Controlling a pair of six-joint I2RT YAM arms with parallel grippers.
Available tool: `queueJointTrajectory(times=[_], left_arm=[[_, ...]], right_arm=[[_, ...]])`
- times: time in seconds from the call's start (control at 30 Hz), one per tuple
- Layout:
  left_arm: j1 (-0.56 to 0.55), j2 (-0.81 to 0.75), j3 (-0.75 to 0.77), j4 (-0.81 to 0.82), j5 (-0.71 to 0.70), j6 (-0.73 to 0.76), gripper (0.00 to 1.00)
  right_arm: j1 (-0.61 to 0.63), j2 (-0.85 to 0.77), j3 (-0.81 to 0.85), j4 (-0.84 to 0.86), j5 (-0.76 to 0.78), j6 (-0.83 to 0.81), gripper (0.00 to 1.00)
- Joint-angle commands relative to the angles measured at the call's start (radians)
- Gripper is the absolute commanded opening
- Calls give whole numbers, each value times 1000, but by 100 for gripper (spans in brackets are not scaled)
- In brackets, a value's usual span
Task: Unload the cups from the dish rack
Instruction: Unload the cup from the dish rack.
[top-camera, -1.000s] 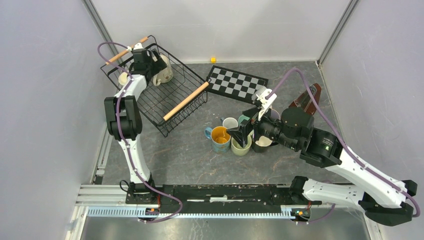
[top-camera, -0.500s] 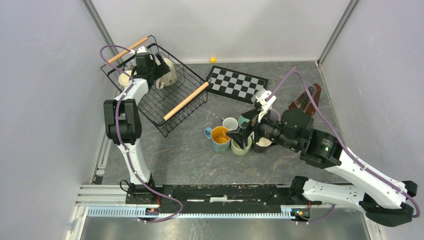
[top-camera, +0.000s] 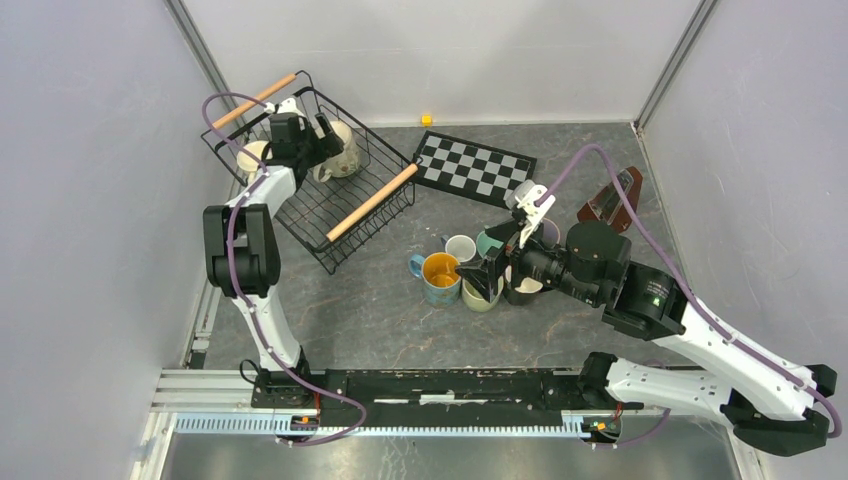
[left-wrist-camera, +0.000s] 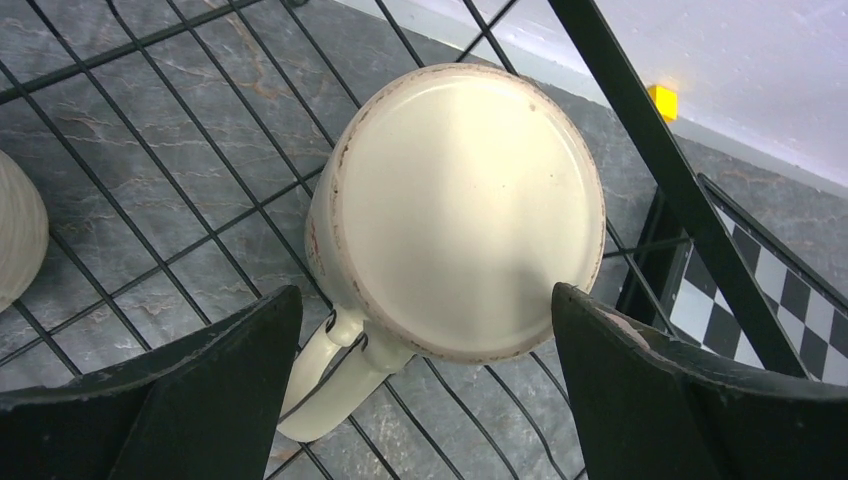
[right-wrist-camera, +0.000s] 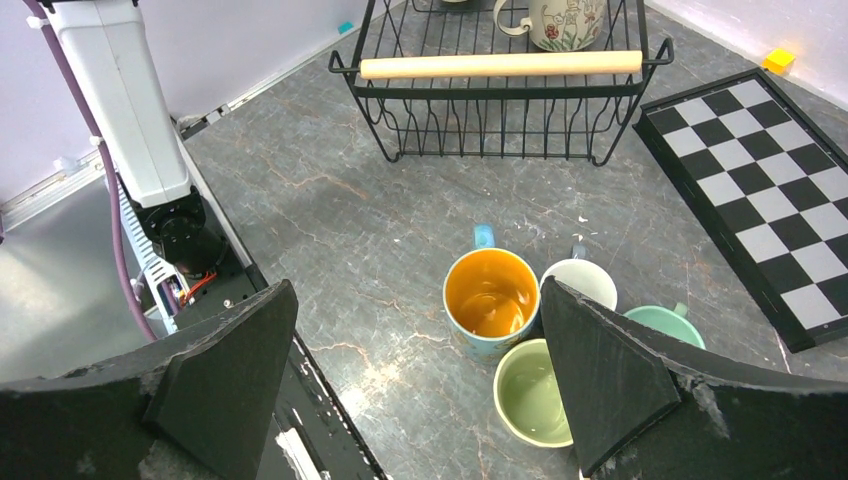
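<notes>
The dish rack (top-camera: 345, 200), a black wire basket with two wooden handles, stands at the back left. A cream cup (left-wrist-camera: 460, 210) stands upside down in it, base toward the camera and handle (left-wrist-camera: 320, 390) low on the left. My left gripper (left-wrist-camera: 425, 295) is open just in front of this cup (top-camera: 342, 150), a finger on either side, not touching. A second pale cup (top-camera: 250, 155) lies at the rack's left. My right gripper (right-wrist-camera: 415, 300) hangs open above the table beside several standing cups: blue with yellow inside (right-wrist-camera: 490, 295), white (right-wrist-camera: 585, 280), teal (right-wrist-camera: 665, 325), light green (right-wrist-camera: 535, 390).
A checkered board (top-camera: 475, 165) lies right of the rack, with a brown metronome (top-camera: 612, 200) further right. A small yellow cube (top-camera: 426, 120) sits by the back wall. A black cup (top-camera: 525, 290) stands half hidden under my right arm. The enclosure walls stand close behind and beside the rack.
My left gripper has shifted a little to the right inside the rack, closer to the cream cup. The right arm has drifted slightly. Both grippers stay open.
</notes>
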Motion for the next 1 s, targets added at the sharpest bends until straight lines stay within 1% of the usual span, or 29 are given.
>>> queueJointTrajectory(times=[0.0,0.17,0.37,0.53,0.73,0.97], left_arm=[[-6,-59,-39,54,76,92,100],[-6,-80,-55,68,75,95,100],[-10,-104,-51,35,-4,120,100],[-10,-137,-75,44,-15,141,100],[-9,-125,-61,-15,15,187,100],[-9,-102,-62,-89,13,258,98]], right_arm=[[-1,-21,-14,37,-2,-5,98],[-1,-18,-18,34,0,-8,98],[-1,-12,-19,36,-3,-9,98],[-1,-9,-18,40,-5,-11,98],[-2,-16,-19,34,-2,-10,98],[-1,-33,-30,36,-11,-4,98]])
